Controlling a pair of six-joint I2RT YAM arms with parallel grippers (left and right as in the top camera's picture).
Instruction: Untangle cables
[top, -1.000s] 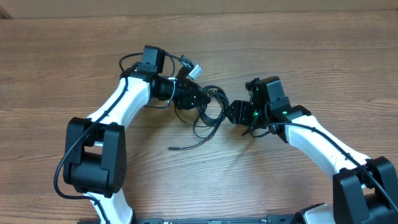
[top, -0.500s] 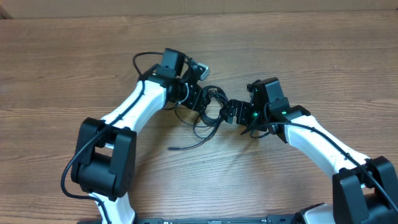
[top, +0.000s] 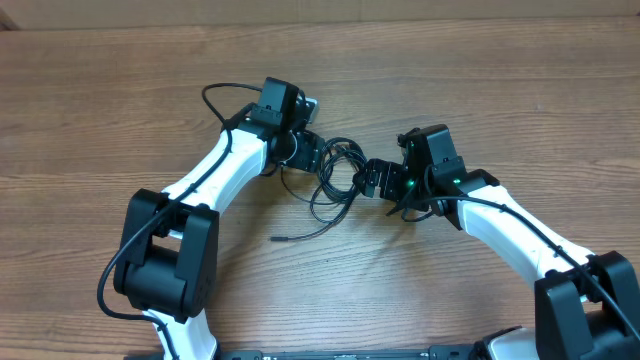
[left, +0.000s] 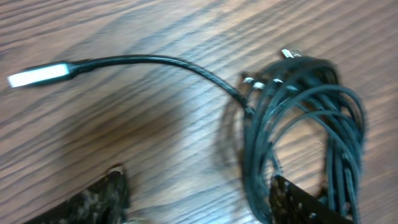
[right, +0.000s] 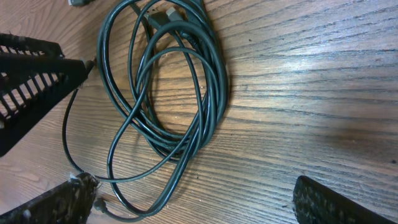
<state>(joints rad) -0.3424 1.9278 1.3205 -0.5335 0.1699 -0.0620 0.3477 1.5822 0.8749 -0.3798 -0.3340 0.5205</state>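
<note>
Since a second ago both grippers have spread apart, and the left arm has come down beside the coil. The cables (top: 335, 175) lie in a loose black coil on the wooden table (top: 100, 100), between the left gripper (top: 312, 155) and the right gripper (top: 372, 178) — both open, holding nothing. One silvery plug (left: 37, 74) stretches out from the coil — flat on the wood.
</note>
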